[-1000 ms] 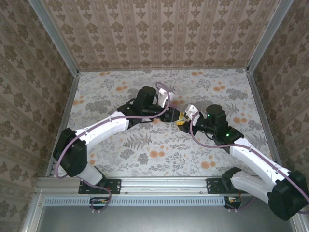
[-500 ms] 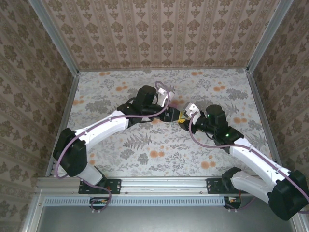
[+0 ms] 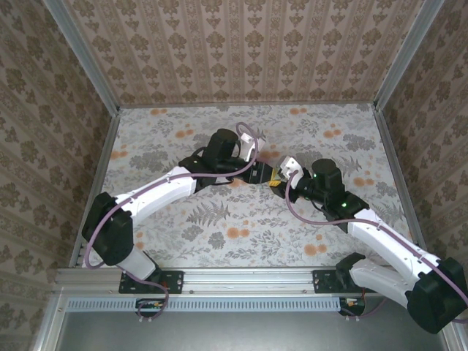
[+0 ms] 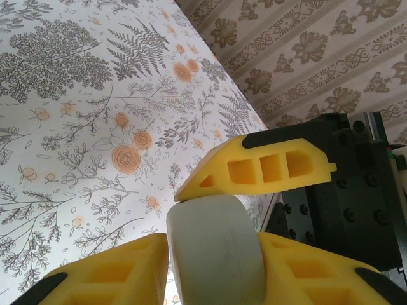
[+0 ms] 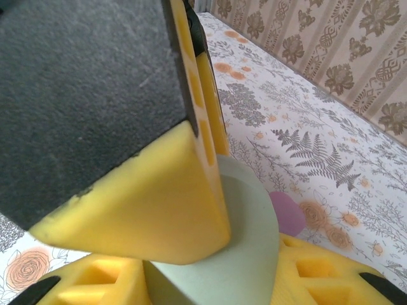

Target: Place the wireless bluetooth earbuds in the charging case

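Note:
A pale, rounded, smooth charging case (image 4: 216, 251) hangs above the table's middle, pinched crosswise by both grippers. My left gripper (image 4: 213, 257) is shut on it, a yellow finger on each side. One finger (image 4: 267, 168) of the right gripper rests on its top. In the right wrist view the case (image 5: 251, 248) sits between the right gripper's (image 5: 216, 270) own fingers, with a left finger (image 5: 146, 190) lying across it. A small pink rounded piece (image 5: 289, 213) peeks out behind its edge. The earbuds are hidden. From above, the left gripper (image 3: 263, 175) and right gripper (image 3: 276, 181) meet.
The floral table (image 3: 234, 219) is walled by patterned panels at the back (image 3: 241, 51) and on both sides. Both arms reach inward from the near rail (image 3: 234, 278) and cross the table's middle.
The right gripper has edged slightly left against the left one. Both stay joined on the case at the table's middle.

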Action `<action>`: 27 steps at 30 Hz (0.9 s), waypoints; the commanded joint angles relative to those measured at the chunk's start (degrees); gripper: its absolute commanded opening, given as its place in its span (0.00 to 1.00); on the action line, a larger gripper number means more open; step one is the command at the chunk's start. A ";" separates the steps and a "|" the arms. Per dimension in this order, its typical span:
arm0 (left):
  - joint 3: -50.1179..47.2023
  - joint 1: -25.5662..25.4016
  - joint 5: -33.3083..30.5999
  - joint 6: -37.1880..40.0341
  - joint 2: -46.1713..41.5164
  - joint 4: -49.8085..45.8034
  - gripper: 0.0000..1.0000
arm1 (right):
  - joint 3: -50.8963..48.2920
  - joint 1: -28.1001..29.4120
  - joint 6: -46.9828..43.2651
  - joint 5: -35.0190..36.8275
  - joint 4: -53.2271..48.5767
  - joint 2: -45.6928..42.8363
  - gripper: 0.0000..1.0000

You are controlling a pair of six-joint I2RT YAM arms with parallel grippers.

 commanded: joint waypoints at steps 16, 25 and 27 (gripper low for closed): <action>-3.78 5.78 1.16 -12.10 -3.67 12.42 0.22 | -3.83 -0.07 3.48 3.51 7.30 -7.01 0.63; -5.69 8.29 5.28 -22.13 -6.19 19.76 0.22 | -8.47 -10.07 13.19 -14.11 21.18 -7.33 0.66; -5.75 8.38 5.93 -23.31 -6.62 20.30 0.22 | -7.29 -10.06 11.40 -16.05 21.45 -6.12 0.67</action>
